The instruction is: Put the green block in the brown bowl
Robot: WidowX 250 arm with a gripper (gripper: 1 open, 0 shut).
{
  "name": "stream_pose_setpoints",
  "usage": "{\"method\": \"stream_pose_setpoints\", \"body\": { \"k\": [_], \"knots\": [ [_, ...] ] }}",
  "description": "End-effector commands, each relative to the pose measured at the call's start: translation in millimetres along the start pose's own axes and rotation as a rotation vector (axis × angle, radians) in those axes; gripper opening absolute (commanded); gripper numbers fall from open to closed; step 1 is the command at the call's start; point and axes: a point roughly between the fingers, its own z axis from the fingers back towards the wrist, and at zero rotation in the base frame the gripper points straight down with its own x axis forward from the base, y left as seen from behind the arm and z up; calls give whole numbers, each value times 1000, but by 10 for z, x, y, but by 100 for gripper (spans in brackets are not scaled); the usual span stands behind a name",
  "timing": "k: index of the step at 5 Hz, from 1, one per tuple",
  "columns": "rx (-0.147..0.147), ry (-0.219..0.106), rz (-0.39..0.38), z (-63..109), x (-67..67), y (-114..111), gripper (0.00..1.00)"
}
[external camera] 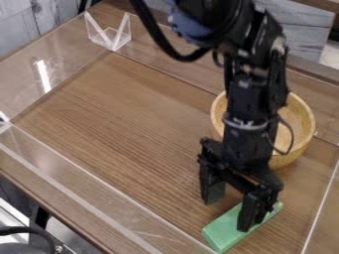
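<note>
A wooden surface (pixel 119 109) fills the frame, and the brown bowl (pixel 302 123) sits at right of centre behind the black arm. At lower right the hand (pixel 235 201), fingers spread apart, straddles the green block (pixel 225 231) lying flat near the front edge.

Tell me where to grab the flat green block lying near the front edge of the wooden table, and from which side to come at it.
Grip the flat bright green rectangular block across its narrow width, near its middle, coming from above. It lies flat on the wooden table, so its two long sides offer parallel faces. The black gripper already hangs open over the block's far end; it would likely do better shifted toward the block's centre.
</note>
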Motion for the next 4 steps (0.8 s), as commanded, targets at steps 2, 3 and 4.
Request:
{"method": "stream_pose_setpoints", "body": {
  "k": [2,3,4],
  "knots": [
    [7,-45,-17,-89,70,21,100],
    [5,-49,-12,-121,77,27,0],
    [-16,-46,11,-60,36,1,0]
  ]
}}
